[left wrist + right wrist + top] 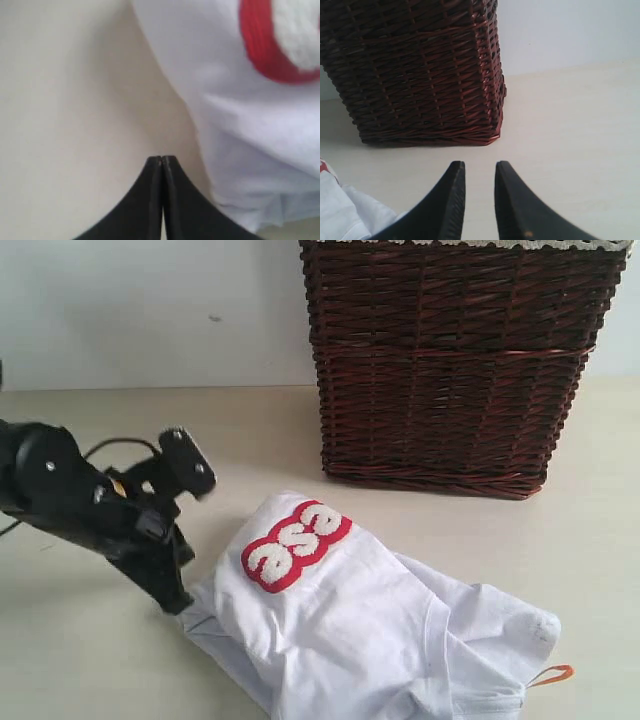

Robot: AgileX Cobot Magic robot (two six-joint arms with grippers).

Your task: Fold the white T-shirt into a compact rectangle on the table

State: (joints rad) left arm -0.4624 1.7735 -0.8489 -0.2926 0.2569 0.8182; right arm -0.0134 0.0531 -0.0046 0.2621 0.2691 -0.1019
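The white T-shirt (380,640) is bunched up, and the bottom edge of the exterior view cuts off its lower part. Folds hide the sleeves and neck, so I cannot tell which is which. The letters (296,545) stop at their red border. The orange tag (553,674) is too small to read. The top edge cuts off the rim of the basket (450,370), and its inside is hidden. The left arm (60,490) runs off the side edge. The tip of the left gripper (176,604) sits at the shirt's edge, and I cannot tell if it touches the cloth. The left wrist view is blurry. In the right wrist view, the picture's edge cuts off the fingers of the right gripper (480,170).
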